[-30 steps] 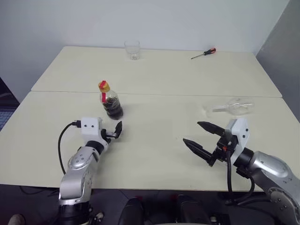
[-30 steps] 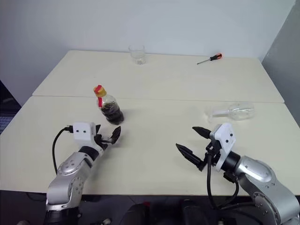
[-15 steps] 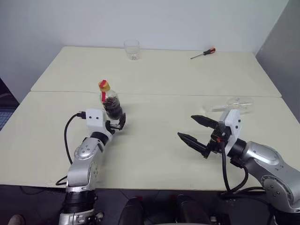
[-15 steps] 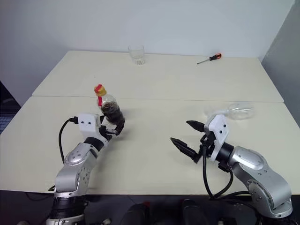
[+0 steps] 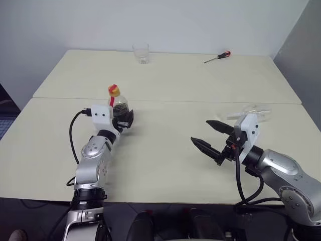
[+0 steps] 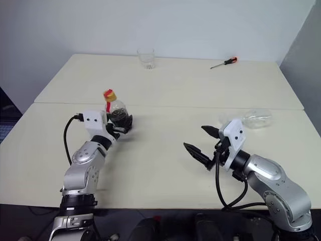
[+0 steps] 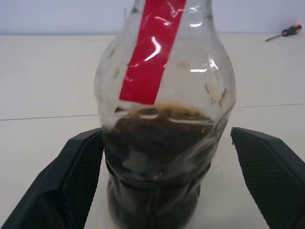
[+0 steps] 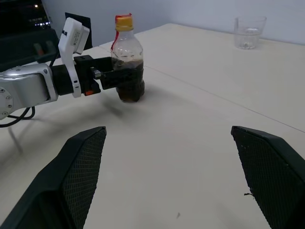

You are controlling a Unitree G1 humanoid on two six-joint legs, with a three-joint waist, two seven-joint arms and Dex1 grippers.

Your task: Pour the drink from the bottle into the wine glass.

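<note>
The bottle (image 5: 119,106) stands upright on the near table, with a yellow cap, a red neck label and dark brown drink (image 7: 159,157) in its lower half. My left gripper (image 5: 123,116) is open, with one black finger (image 7: 71,181) on each side of the bottle's body; a gap shows beside the other finger. The wine glass (image 6: 252,119) lies on its side at the right, just beyond my right gripper (image 5: 200,131). That gripper is open and holds nothing, pointing toward the bottle (image 8: 128,67) over bare table.
A short clear tumbler (image 5: 141,53) stands at the far edge of the back table. A red-handled screwdriver (image 5: 218,56) lies at the back right. A seam (image 5: 200,101) runs across between the two cream tables.
My left gripper has moved forward and up, so its open fingers now flank the bottle instead of stopping short of it. The right gripper has hardly moved.
</note>
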